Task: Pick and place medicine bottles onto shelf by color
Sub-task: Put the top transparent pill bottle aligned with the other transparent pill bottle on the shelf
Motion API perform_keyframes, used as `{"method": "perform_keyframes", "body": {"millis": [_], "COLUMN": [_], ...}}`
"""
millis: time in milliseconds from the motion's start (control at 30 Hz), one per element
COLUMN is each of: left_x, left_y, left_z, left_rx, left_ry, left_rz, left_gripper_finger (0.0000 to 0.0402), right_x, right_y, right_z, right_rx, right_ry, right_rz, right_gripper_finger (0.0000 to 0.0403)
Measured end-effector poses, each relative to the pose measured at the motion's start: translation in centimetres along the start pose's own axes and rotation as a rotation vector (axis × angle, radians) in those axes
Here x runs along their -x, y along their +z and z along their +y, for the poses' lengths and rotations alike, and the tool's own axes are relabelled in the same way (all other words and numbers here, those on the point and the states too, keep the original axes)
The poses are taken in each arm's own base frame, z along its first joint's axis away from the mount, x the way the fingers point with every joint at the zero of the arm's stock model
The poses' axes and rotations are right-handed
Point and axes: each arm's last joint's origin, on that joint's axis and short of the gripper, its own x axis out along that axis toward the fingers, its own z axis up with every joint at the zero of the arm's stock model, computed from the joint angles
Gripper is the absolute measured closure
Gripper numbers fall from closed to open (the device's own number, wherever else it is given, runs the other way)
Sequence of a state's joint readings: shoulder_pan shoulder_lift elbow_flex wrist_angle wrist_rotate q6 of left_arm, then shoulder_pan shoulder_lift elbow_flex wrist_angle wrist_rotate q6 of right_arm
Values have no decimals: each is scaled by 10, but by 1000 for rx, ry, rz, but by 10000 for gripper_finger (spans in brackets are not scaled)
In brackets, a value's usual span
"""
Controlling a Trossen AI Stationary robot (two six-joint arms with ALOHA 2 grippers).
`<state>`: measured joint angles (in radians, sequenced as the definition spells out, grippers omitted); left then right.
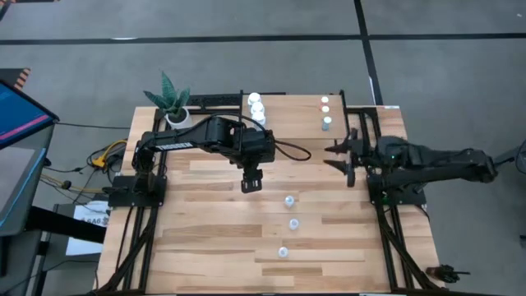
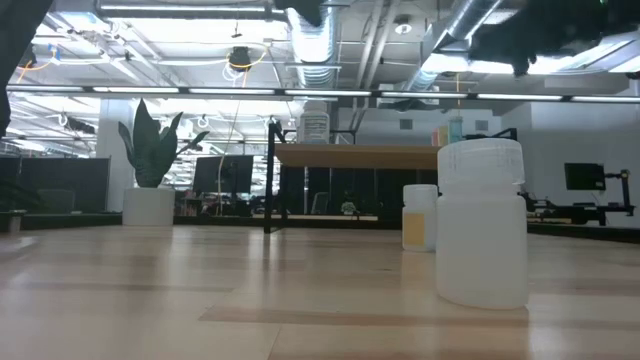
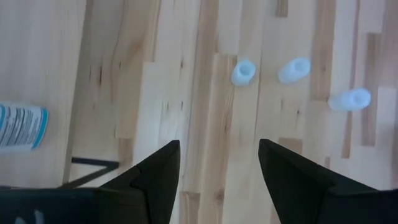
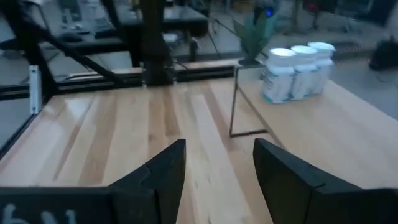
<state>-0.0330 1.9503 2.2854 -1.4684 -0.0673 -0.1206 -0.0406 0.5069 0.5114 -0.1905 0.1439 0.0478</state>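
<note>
Nearest, three pale translucent bottles [image 1: 290,224] stand in a line on the bare counter [image 1: 205,247], well apart from each other. Just beyond them the left tool [image 1: 251,182] hangs over the planks, fingers spread, holding nothing. The right tool [image 1: 345,157] waits at the right side, also spread and empty. Farther back, on the shelf [image 1: 292,107], three white bottles [image 1: 256,108] cluster at the left end and three small capped bottles [image 1: 325,112] at the right.
</note>
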Motion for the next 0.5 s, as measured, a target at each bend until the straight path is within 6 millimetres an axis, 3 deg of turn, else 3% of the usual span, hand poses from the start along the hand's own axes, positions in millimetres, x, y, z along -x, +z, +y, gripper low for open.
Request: {"method": "perform_keyframes", "body": {"millis": [267,500], "left_x": [0,0], "left_y": [3,0], "left_z": [-1,-8], "left_rx": [-3,-46], "left_ry": [-4,-103], "left_rz": [-30,-4], "left_gripper_finger": [196,196], "right_x": [1,-1], "right_y": [-46,-56], "right_z": [-2,0], "right_rx": [-102,-162], "right_ry": [23,46], "right_rz": [-31,-72], "right_gripper_finger": [194,194]}}
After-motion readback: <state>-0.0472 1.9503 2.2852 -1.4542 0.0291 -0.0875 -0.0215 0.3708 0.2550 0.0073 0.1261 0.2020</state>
